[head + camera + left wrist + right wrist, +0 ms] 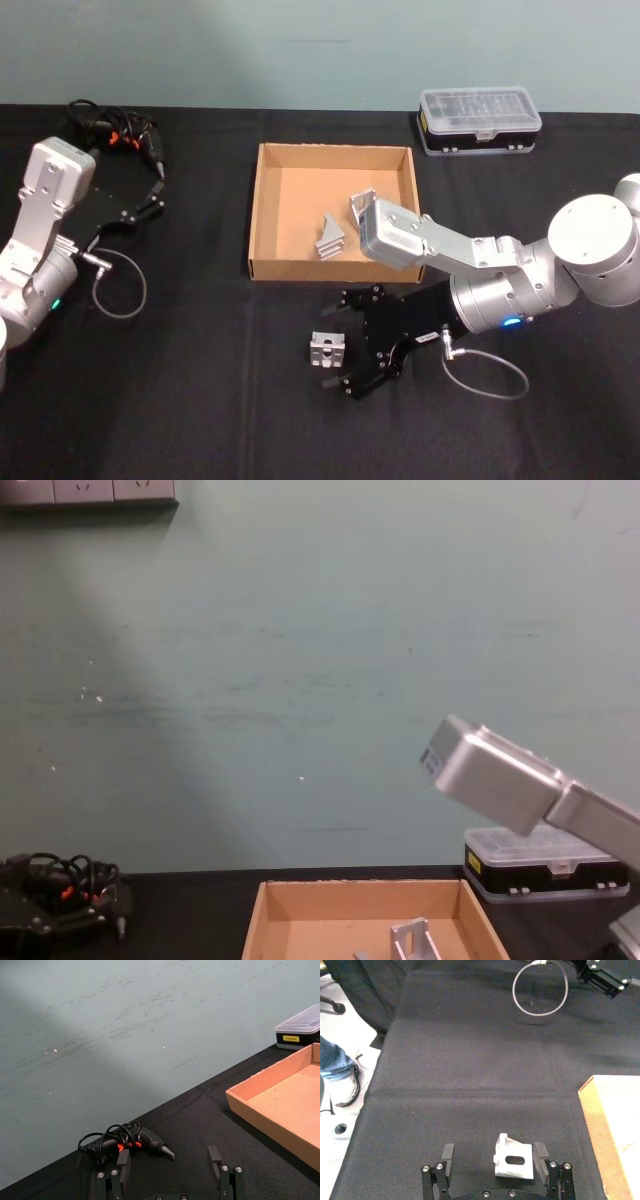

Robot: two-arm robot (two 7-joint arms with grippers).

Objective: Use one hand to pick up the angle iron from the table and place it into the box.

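Observation:
One silver angle iron [326, 350] lies on the black table [200, 380] in front of the box [268, 215]. My right gripper [342, 342] is low over the table and open, with a finger on each side of the piece. In the right wrist view the angle iron [514, 1162] sits between the fingers [448, 1153], nearer one of them and not clamped. Two more angle irons [331, 238] rest inside the box, one of which [415, 941] shows in the chest view. My left gripper [158, 190] is parked open at the far left.
A black plastic case with a clear lid [479, 121] stands behind the box on the right. A black tool with a tangled cable [125, 1142] lies near the left gripper [169, 1160]. Loose cable loops [487, 372] trail from both wrists.

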